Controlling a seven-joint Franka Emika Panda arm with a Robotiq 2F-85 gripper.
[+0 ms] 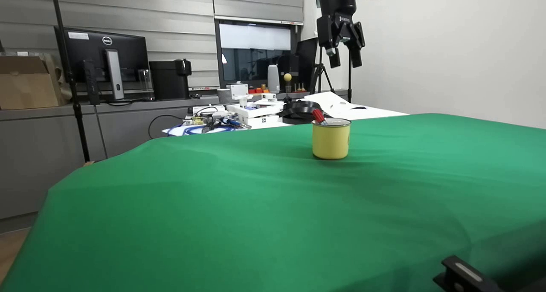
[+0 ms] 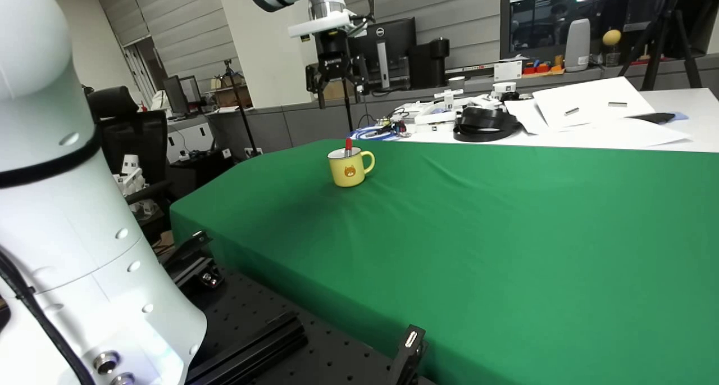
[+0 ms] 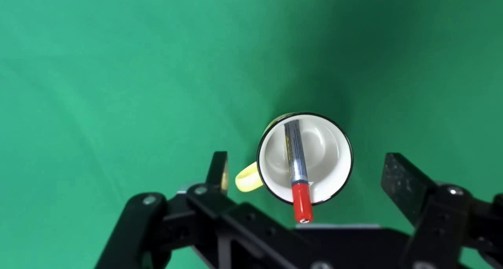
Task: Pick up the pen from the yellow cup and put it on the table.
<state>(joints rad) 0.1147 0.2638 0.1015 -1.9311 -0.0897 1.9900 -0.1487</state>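
the end effector (image 1: 346, 61) hangs well above the green-covered desk (image 1: 256, 211), its fingers (image 3: 406, 184) spread wide apart and holding nothing. the pen (image 3: 297, 155) leans inside the yellow cup (image 1: 330, 141), its red cap (image 3: 301, 204) sticking out over the dark rim (in the wrist view, cup and pen show between the fingers). the cup stands upright on the desk, an orange animal face (image 2: 350, 171) on its side in an exterior view.
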